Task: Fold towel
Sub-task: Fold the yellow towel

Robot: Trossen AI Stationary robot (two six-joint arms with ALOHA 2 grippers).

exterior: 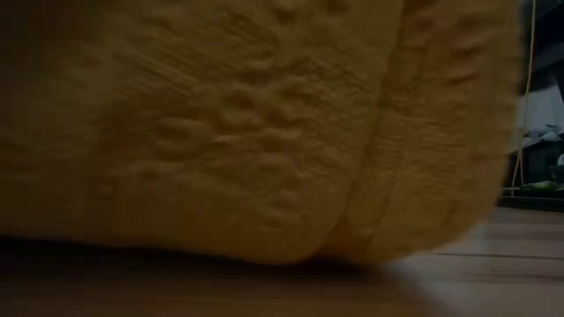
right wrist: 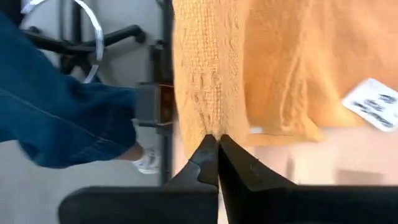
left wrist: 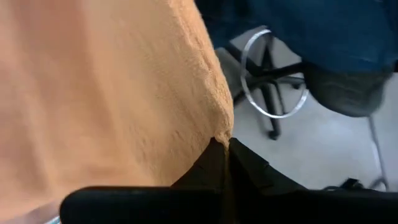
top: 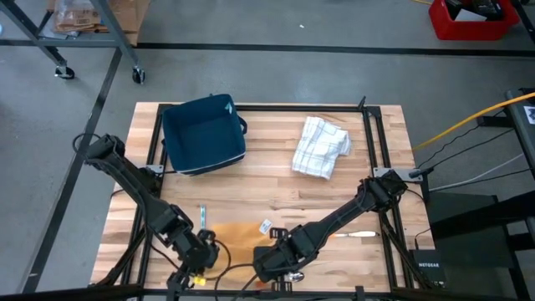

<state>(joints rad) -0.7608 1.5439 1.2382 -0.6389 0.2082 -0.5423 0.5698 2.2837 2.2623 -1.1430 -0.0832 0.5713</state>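
An orange towel (top: 241, 239) is at the table's near edge, between my two grippers. In the low view the orange towel (exterior: 247, 123) fills the picture and its lower edge (exterior: 291, 257) is down at the tabletop. My left gripper (top: 201, 259) is shut on its left end. My right gripper (top: 272, 263) is shut on its right end. A white label (right wrist: 373, 102) is on the towel. My left gripper (left wrist: 224, 152) pinches a corner of the towel's edge (left wrist: 219, 127) between its two shut fingers. The cloth spreads away from the fingertips. My right gripper (right wrist: 217, 143) pinches a bunched edge of the towel (right wrist: 210, 121) between its two shut fingers, slanting down from above. The cloth runs away from the fingertips in folds; how many layers are held I cannot tell.
A dark blue bin (top: 203, 134) stands at the table's far left. A white checked towel (top: 320, 146) lies folded at the far right. A small white item (top: 266, 226) lies on the wood. Beyond the near edge are a person's jeans (right wrist: 56, 112) and a chair base (left wrist: 273, 81).
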